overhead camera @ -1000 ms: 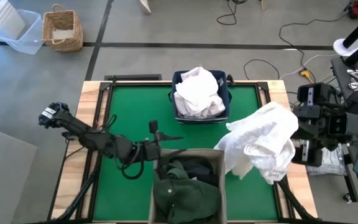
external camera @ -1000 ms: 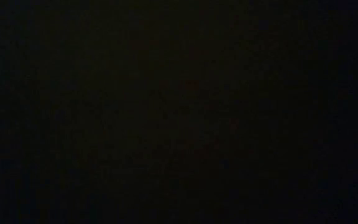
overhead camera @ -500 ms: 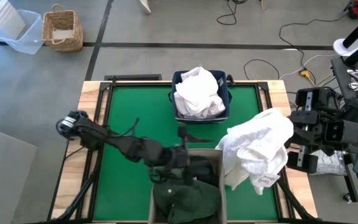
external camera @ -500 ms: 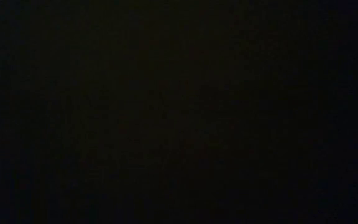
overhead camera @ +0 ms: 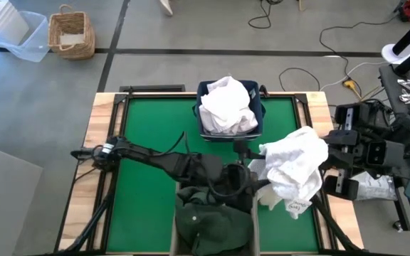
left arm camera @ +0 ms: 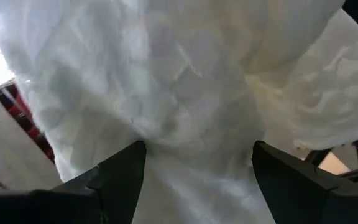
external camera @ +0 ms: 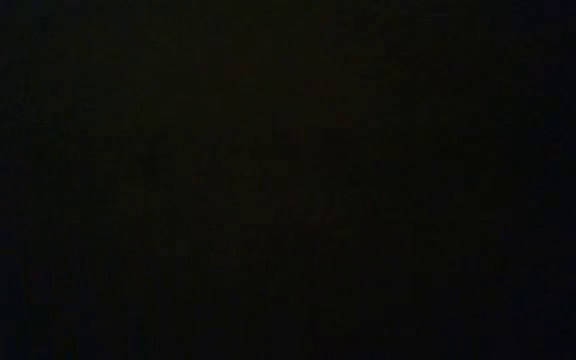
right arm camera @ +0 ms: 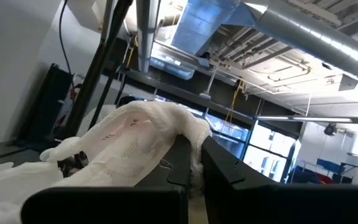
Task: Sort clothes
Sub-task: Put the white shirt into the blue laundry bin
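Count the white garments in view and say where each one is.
2. One white garment is heaped in the navy bin; the other white garment hangs from the right gripper, with the left gripper open at it. More may be hidden underneath.

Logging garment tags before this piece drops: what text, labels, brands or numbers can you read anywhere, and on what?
No text is readable.
White wrinkled fabric garment, held up by the right gripper: a small label at its lower hem, print too small to read.
Same garment, right wrist view: faint reddish marks, illegible.
Low view: dark, nothing to read.
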